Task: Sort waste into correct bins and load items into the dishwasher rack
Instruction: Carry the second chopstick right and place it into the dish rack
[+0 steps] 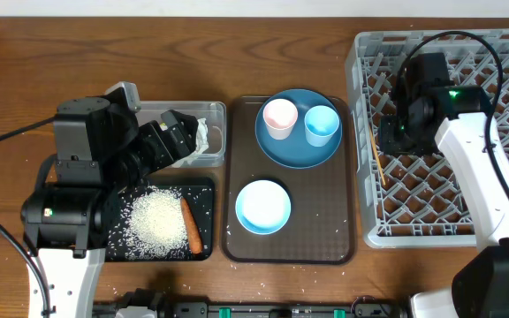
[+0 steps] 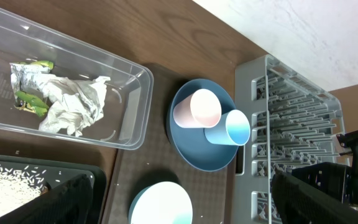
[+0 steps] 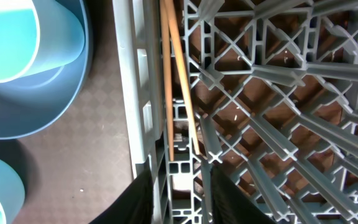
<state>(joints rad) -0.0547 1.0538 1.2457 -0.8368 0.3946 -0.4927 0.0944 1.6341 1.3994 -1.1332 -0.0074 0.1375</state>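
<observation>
The pair of wooden chopsticks (image 1: pixel 379 162) (image 3: pixel 174 81) lies inside the grey dishwasher rack (image 1: pixel 369 53) (image 3: pixel 138 93), along its left wall. My right gripper (image 1: pixel 387 134) (image 3: pixel 185 196) hangs over their near ends. It is open, is above the inside of the rack and holds nothing. My left gripper (image 1: pixel 177 137) (image 2: pixel 188 205) is wide open and empty above the bins. The crumpled wrapper (image 1: pixel 203 137) (image 2: pixel 61 99) lies in the clear tub (image 1: pixel 210 110) (image 2: pixel 135 99). Rice (image 1: pixel 159 221) and the carrot (image 1: pixel 191 225) sit in the black tray (image 1: pixel 203 190). The pink cup (image 1: pixel 279 117) (image 2: pixel 197 109) and light-blue cup (image 1: pixel 322 124) (image 2: pixel 229 127) stand on the dark-blue plate (image 1: pixel 299 152) (image 2: pixel 197 152). The bowl (image 1: pixel 262 206) (image 2: pixel 160 202) is in front of it.
Plate, cups and bowl rest on a brown serving tray (image 1: pixel 338 221) (image 3: pixel 86 162) between the bins and the rack. A few rice grains are scattered on this tray and on the wooden table (image 1: pixel 25 79). A black cable (image 1: pixel 467 40) loops over the rack's top.
</observation>
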